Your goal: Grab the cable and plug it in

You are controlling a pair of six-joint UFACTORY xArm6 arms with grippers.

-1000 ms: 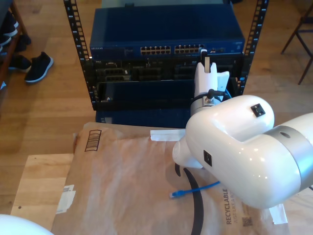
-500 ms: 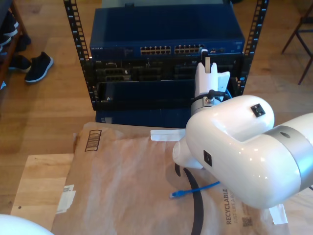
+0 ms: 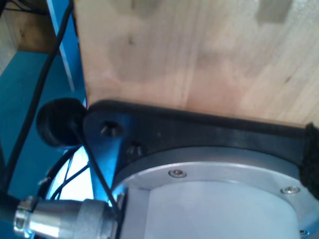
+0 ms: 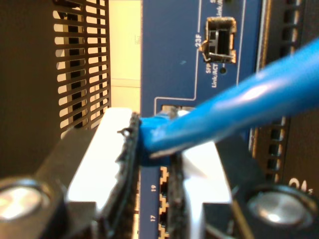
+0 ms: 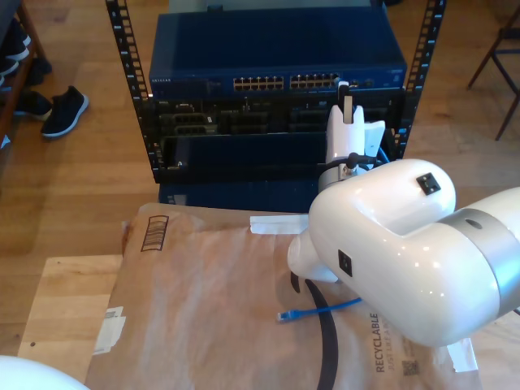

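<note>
My second end effector [image 4: 152,164] has the cable [image 4: 234,107] pinched between its pads right at the blue boot, plug end aimed at the front panel of the blue network switch [image 4: 184,59]. In the second wrist view the cord runs back from the pads at a slant, away from the panel, and the tip sits close in front of the port row, near the numbers 17 and 19. I can't tell if the plug is actually touching a port.

In the exterior view that end effector [image 5: 344,101] is up against the switch [image 5: 276,57] in the rack [image 5: 134,97], toward the exterior view's right end of the ports. The cable's other end [image 5: 286,315] lies loose on the brown paper [image 5: 203,301] covering the tabletop, near side, plug pointing to the exterior view's left, and the cord runs off right under the white arm [image 5: 390,244].

My first end effector: can't tell whether it's spread or pressed together; its wrist view looks at a wooden surface [image 3: 199,55].
</note>
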